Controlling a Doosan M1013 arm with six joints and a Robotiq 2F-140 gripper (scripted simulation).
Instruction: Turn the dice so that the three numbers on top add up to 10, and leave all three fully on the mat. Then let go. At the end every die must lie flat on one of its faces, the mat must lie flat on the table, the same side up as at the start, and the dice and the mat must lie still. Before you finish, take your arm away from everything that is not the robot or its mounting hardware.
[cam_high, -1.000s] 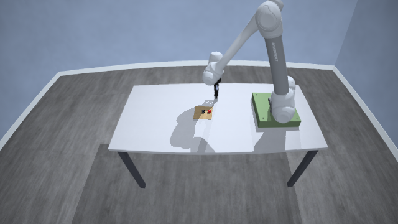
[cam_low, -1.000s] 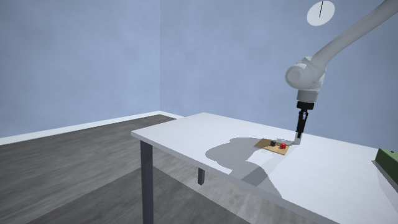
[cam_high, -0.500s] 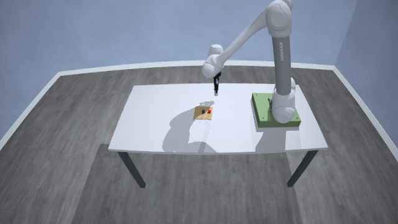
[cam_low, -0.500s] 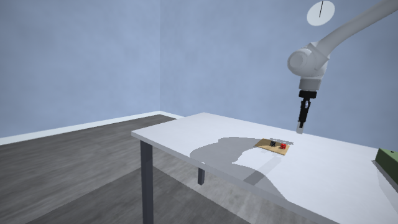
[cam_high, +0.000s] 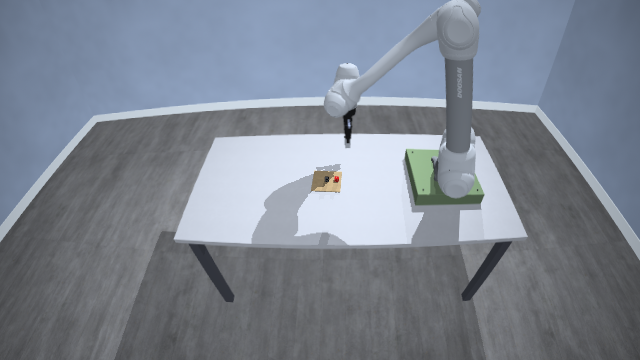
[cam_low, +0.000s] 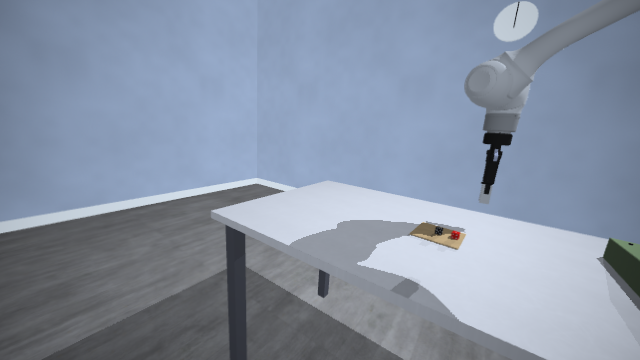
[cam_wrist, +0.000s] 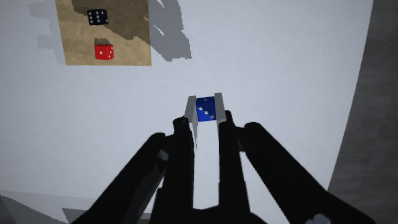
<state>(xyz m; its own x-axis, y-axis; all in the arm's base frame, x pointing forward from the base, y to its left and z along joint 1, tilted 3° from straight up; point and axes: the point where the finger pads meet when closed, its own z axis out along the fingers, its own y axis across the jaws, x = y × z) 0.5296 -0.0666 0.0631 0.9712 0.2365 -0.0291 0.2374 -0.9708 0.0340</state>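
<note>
My black two-finger gripper (cam_high: 347, 144) (cam_low: 485, 200) (cam_wrist: 206, 106), nearly closed, pinches the small blue cube die (cam_wrist: 206, 109) above the table. I'd carry it level to the thin tan rectangular mat (cam_high: 320, 188) (cam_low: 452, 244) (cam_wrist: 135, 56), clear of its dice, turning it only with room beneath.
</note>
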